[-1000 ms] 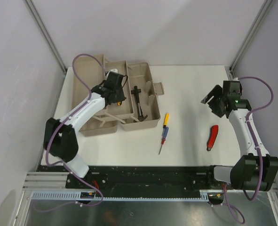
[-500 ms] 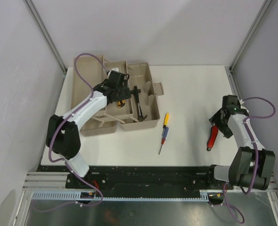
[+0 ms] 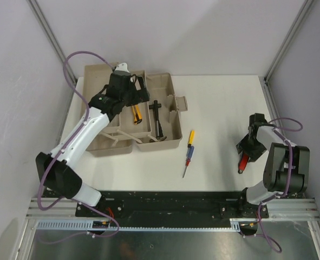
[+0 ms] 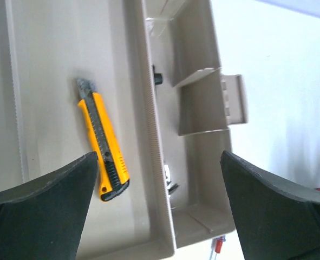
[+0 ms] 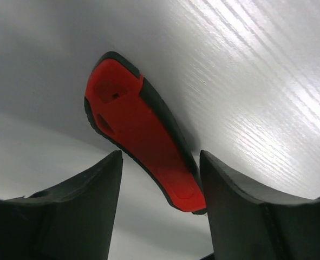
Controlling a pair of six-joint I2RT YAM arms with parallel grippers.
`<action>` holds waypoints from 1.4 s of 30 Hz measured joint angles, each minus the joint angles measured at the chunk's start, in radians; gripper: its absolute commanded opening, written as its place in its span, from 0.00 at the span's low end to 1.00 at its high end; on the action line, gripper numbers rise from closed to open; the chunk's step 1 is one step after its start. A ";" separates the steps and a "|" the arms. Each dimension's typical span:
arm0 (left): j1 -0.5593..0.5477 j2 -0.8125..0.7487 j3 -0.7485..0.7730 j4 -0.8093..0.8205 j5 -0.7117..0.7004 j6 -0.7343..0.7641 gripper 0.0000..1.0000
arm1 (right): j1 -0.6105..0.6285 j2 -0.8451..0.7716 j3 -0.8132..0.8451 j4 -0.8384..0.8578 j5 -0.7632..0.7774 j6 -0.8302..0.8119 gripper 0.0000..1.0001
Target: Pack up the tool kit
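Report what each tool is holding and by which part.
Nothing: the left tool hangs open over the yellow knife; right tool open, straddling the red handle, not gripping.

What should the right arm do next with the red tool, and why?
Probably close the right gripper on the red-handled tool: its open jaws straddle the handle, which lies flat on the table, ungripped. The left gripper hangs open over the toolbox, the yellow knife lying inside.
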 measured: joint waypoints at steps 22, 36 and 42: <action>-0.129 -0.022 0.030 0.110 0.356 0.128 0.99 | 0.077 0.005 -0.008 0.157 -0.285 -0.090 0.13; -0.283 0.138 0.030 0.194 0.485 0.102 0.99 | 0.224 -0.232 0.035 0.410 -0.650 0.063 0.13; -0.382 0.194 0.030 0.232 0.432 0.120 0.99 | 0.306 -0.259 0.083 0.490 -0.663 0.182 0.14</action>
